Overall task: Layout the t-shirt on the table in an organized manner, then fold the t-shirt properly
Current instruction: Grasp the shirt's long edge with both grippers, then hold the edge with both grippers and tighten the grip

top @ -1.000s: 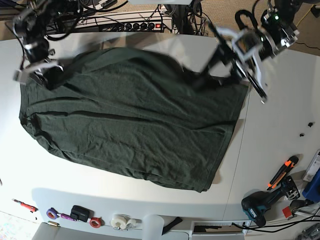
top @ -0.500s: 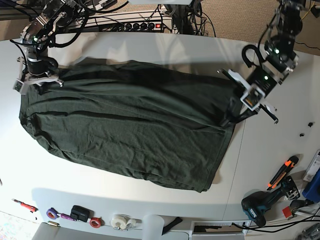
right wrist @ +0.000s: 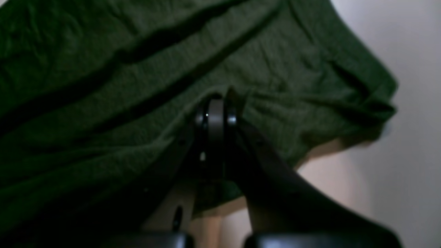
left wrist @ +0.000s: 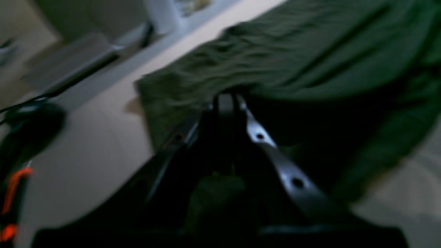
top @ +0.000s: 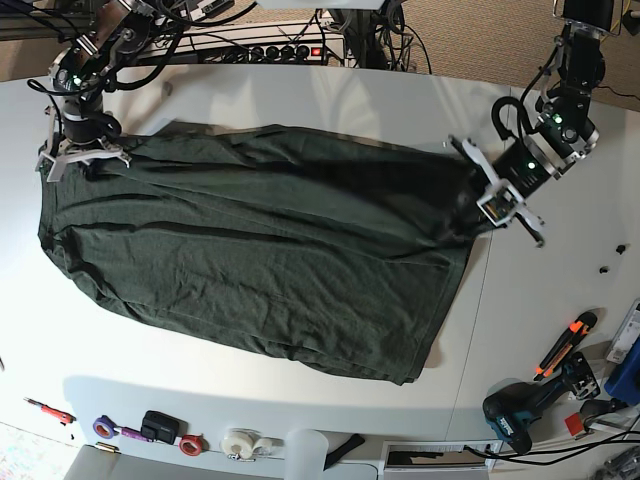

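Note:
The dark green t-shirt (top: 250, 260) lies spread wide across the white table (top: 540, 300), wrinkled, with its far edge stretched between both arms. My left gripper (top: 470, 215) is shut on the shirt's right edge; in the left wrist view its fingertips (left wrist: 225, 101) pinch the green t-shirt (left wrist: 275, 51). My right gripper (top: 80, 160) is shut on the shirt's far-left corner; in the right wrist view its closed fingers (right wrist: 215, 110) bite into the t-shirt (right wrist: 120, 86), which fills most of that view.
Along the near edge lie tape rolls (top: 240, 443) and small tools (top: 150, 428). A cordless drill (top: 520, 410), an orange-handled tool (top: 565, 345) and a blue box (top: 628, 370) sit at the near right. A power strip and cables (top: 270, 45) run behind the table.
Both grippers have come down and apart, carrying the shirt's far edge with them. The raised fabric has dropped and now lies stretched flatter across the table.

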`<state>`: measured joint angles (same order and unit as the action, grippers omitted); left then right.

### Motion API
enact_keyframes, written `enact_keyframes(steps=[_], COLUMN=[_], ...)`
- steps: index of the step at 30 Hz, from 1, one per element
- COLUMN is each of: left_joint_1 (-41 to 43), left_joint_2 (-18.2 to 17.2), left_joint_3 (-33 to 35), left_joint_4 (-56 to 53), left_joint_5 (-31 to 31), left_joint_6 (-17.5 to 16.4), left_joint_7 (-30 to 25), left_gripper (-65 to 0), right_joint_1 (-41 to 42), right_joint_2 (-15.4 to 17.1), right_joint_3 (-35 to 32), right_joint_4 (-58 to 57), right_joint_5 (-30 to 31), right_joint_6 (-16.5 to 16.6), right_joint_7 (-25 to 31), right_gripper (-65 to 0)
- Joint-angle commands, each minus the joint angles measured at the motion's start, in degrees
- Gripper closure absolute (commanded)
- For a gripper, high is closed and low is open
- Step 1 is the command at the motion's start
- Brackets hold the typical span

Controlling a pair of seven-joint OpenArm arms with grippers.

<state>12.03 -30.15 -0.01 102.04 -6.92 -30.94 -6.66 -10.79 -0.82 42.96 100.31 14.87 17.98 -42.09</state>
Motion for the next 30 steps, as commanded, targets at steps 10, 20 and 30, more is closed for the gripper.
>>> enact_keyframes(steps=[10,20,30], left_joint_1=[-0.5,0.1,0.7], left_joint_2=[-0.7,-0.6,0.2], left_joint_3=[-0.4,-0.4,-0.4], left_joint_4=[1.0,1.0,1.0], left_joint_5=[0.0,2.3,-2.1], left_joint_6=[3.1,-0.6,2.7], left_joint_7=[7.0,7.1,7.1], left_gripper=[0.0,-23.0,-31.0], right_joint_1=[0.5,0.6,1.1], right_joint_2=[0.8,0.9,6.2], right_joint_3=[0.1,0.1,0.3], right_joint_4=[0.1,0.1,0.1], right_joint_5=[0.3,0.7,4.8], right_joint_6=[2.2,6.7,8.0], right_joint_7=[1.6,-1.3,-3.6], right_gripper=[-7.8,-27.0,-36.3])
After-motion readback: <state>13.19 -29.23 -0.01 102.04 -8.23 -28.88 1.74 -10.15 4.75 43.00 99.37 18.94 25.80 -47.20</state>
